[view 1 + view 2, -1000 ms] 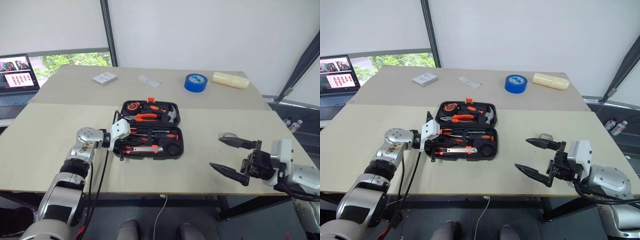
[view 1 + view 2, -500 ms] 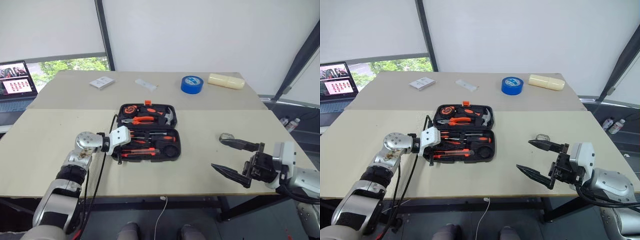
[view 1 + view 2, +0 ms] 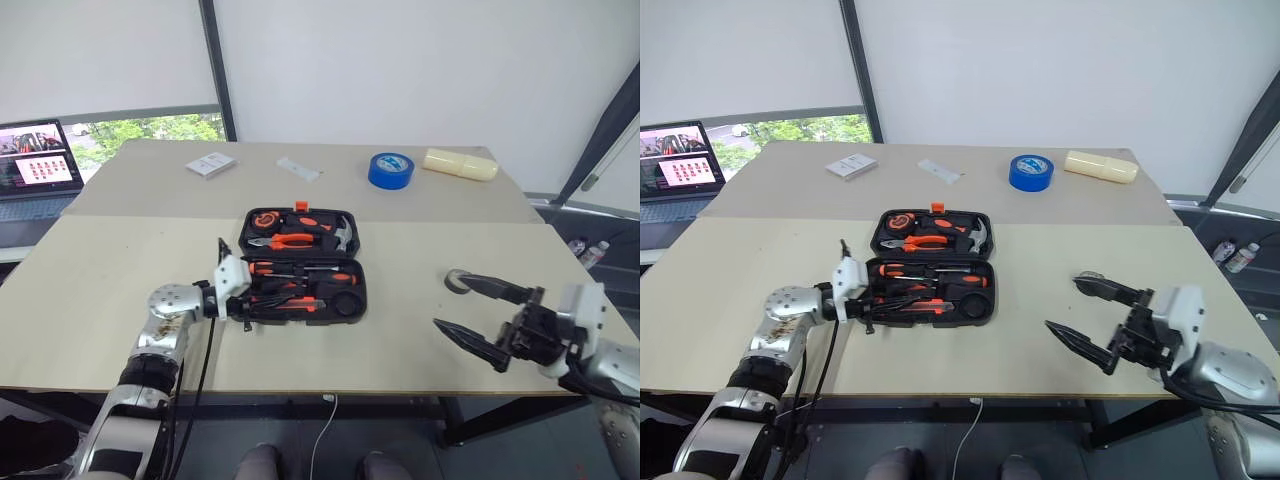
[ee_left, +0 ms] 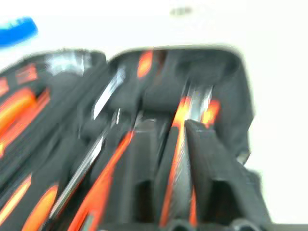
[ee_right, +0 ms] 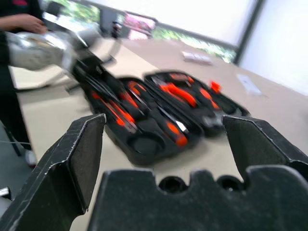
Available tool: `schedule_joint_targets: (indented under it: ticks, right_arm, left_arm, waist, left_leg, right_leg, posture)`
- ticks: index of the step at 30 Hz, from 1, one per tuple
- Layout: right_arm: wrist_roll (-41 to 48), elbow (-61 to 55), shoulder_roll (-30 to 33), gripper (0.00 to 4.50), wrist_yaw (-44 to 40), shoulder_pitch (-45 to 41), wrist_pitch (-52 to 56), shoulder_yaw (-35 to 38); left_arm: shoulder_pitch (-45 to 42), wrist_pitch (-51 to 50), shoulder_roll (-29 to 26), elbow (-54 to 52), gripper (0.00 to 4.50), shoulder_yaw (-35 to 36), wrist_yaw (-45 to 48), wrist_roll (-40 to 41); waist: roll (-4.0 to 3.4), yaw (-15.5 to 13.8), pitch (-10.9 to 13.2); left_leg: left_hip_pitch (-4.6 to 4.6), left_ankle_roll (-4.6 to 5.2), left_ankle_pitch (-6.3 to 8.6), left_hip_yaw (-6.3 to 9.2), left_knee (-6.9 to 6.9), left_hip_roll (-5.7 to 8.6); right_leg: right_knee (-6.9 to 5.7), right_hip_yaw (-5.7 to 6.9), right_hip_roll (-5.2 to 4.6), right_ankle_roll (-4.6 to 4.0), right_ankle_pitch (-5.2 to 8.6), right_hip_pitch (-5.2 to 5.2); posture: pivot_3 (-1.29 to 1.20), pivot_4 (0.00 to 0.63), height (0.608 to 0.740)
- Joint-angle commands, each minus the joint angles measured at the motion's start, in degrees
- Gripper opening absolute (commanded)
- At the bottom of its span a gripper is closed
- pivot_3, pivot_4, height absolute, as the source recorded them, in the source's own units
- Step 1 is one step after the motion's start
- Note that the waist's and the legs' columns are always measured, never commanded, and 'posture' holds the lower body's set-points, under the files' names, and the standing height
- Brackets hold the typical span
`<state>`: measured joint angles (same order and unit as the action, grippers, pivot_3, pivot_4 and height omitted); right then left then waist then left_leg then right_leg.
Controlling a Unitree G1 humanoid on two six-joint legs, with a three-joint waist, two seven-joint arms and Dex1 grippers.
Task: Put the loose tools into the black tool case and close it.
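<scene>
The black tool case (image 3: 347,301) lies open mid-table. Its near half holds orange-and-black screwdrivers (image 3: 300,271) and the utility knife (image 3: 287,304). Pliers, a hammer and a tape measure fill the far half. My left gripper (image 3: 240,290) is at the case's left end, open, its fingers (image 4: 216,183) either side of the knife (image 4: 180,159). A small grey tape roll (image 3: 457,277) rests on the table right of the case. My right gripper (image 3: 445,301) hovers open beside it, holding nothing, its far finger next to the roll.
At the table's far side lie a blue tape roll (image 3: 391,168), a cream block (image 3: 460,162), a white box (image 3: 210,164) and a white strip (image 3: 299,168). A laptop (image 3: 38,170) stands far left. A person's hand (image 5: 29,21) shows near my left arm.
My left gripper was shut at the case's left end and has opened, drawing back a little. My right gripper has drifted slightly to the right, still open.
</scene>
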<state>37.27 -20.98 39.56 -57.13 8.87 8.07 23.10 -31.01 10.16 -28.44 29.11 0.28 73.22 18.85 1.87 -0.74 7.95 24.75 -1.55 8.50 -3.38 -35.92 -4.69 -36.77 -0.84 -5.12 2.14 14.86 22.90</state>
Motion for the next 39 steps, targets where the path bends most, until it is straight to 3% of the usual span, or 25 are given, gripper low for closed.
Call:
schedule_joint_targets:
  ticks: [1, 5, 6, 10, 14, 20, 23, 29, 34, 37, 39]
  right_arm:
    - [-2.1, 2.7, -0.4, 4.50, -0.7, 5.9, -4.2, 7.1]
    - [-6.3, 9.0, -3.0, 4.50, 0.1, 12.1, -9.6, 10.3]
    - [-7.0, 10.7, -3.8, 4.50, 1.0, 13.3, -9.9, 10.7]
    - [-9.6, 12.4, -3.8, 4.50, 7.3, 14.9, -5.4, 11.5]
    - [-9.7, 11.2, 2.0, 4.50, 8.6, 9.7, 0.4, 10.0]
    - [-10.5, 13.0, 16.4, 4.50, 5.5, -8.1, 17.3, -1.6]
    - [-12.9, 17.8, 19.3, 4.50, 2.8, -19.2, 22.3, -10.0]
    - [-27.3, 37.3, 16.8, 4.50, -2.9, -42.1, 19.1, -29.4]
    - [-34.8, 51.4, 10.1, 4.50, -5.5, -53.8, 15.5, -37.6]
    - [-37.7, 58.9, 7.7, 3.85, -5.4, -57.2, 13.1, -39.1]
    - [-39.8, 63.0, 6.9, 3.13, -5.4, -59.1, 11.1, -40.0]
  left_arm:
    - [6.6, -12.2, -5.5, -18.2, 2.88, 4.2, 1.5, 9.7]
    - [15.8, -16.2, -8.6, -28.1, 4.28, 8.0, 0.1, 13.7]
    - [18.7, -17.1, -9.7, -29.3, 4.40, 8.8, 0.2, 13.8]
    - [26.4, -19.0, -12.3, -31.6, 4.40, 11.8, 2.1, 15.8]
    - [28.2, -18.9, -10.7, -34.5, 4.40, 14.4, 0.6, 18.6]
    - [27.7, -17.1, -6.9, -38.9, 4.40, 13.1, -3.1, 17.8]
    - [27.0, -16.9, -5.2, -40.0, 4.40, 11.7, -4.9, 17.0]
    - [27.0, -17.9, -3.7, -43.1, 4.40, 9.4, -8.4, 16.5]
    - [29.4, -17.4, -3.7, -45.3, 4.40, 9.5, -11.0, 15.4]
    - [30.0, -17.0, -3.8, -46.1, 4.50, 8.9, -11.5, 14.6]
    - [30.1, -16.6, -3.8, -46.1, 4.50, 9.2, -11.9, 14.3]
  waist:
    - [-0.02, 0.2, 0.0]
    - [-0.06, 0.3, 0.0]
    - [-0.09, 0.3, 0.0]
    - [-0.20, 0.7, 0.1]
    - [-0.34, 0.9, 0.3]
    - [-0.37, 1.4, 0.4]
    - [-0.27, 1.4, 0.5]
    - [-0.15, 1.4, 0.5]
    - [-0.15, 1.4, 0.6]
    - [-0.15, 1.1, 0.6]
    - [-0.18, 1.0, 0.6]
  left_leg:
    - [0.05, 0.00, 0.00, 0.00, 0.01, 0.01]
    - [-0.03, 0.04, 0.22, -0.04, 0.06, 0.01]
    - [-0.06, 0.04, 0.24, -0.04, 0.07, 0.00]
    - [-0.12, -0.06, 0.30, -0.06, 0.06, -0.04]
    - [-0.16, -0.42, 0.52, -0.09, 0.00, -0.02]
    - [-0.37, -0.43, 0.52, -0.13, 0.00, 0.10]
    - [-0.35, -0.40, 0.50, -0.08, 0.00, 0.08]
    - [0.24, 0.23, 0.36, -0.02, 0.04, 0.15]
    - [0.53, 0.36, 0.54, -0.02, 0.06, 0.19]
    - [0.54, 0.35, 0.57, -0.03, 0.09, 0.20]
    - [0.56, 0.34, 0.57, -0.03, 0.04, 0.21]
  right_leg:
    - [0.00, -0.01, 0.00, 0.06, -0.09, 0.05]
    - [0.00, -0.06, -0.02, -0.10, 0.03, 0.02]
    - [-0.01, -0.05, -0.01, -0.10, 0.07, 0.04]
    - [-0.04, -0.06, -0.04, -0.23, 0.45, 0.14]
    - [0.01, -0.05, -0.15, -0.33, 0.36, 0.35]
    - [0.07, -0.14, -0.26, -0.33, 0.35, 0.24]
    - [0.01, -0.15, -0.14, -0.32, 0.30, 0.20]
    - [0.04, -0.29, -0.01, -0.13, 0.08, 0.39]
    - [0.07, -0.29, 0.00, -0.10, 0.15, 0.67]
    - [0.07, -0.27, -0.01, -0.09, 0.16, 0.69]
    - [0.04, -0.25, -0.03, -0.08, 0.16, 0.69]
  posture:
    - [0.00, 0.150, 0.740]
    - [0.00, 0.150, 0.740]
    - [0.00, 0.150, 0.740]
    - [0.00, 0.150, 0.740]
    - [0.00, 0.150, 0.740]
    - [0.00, 0.150, 0.740]
    - [0.00, 0.150, 0.740]
    - [0.00, 0.150, 0.740]
    - [0.00, 0.150, 0.740]
    - [0.00, 0.150, 0.740]
    - [0.00, 0.150, 0.740]
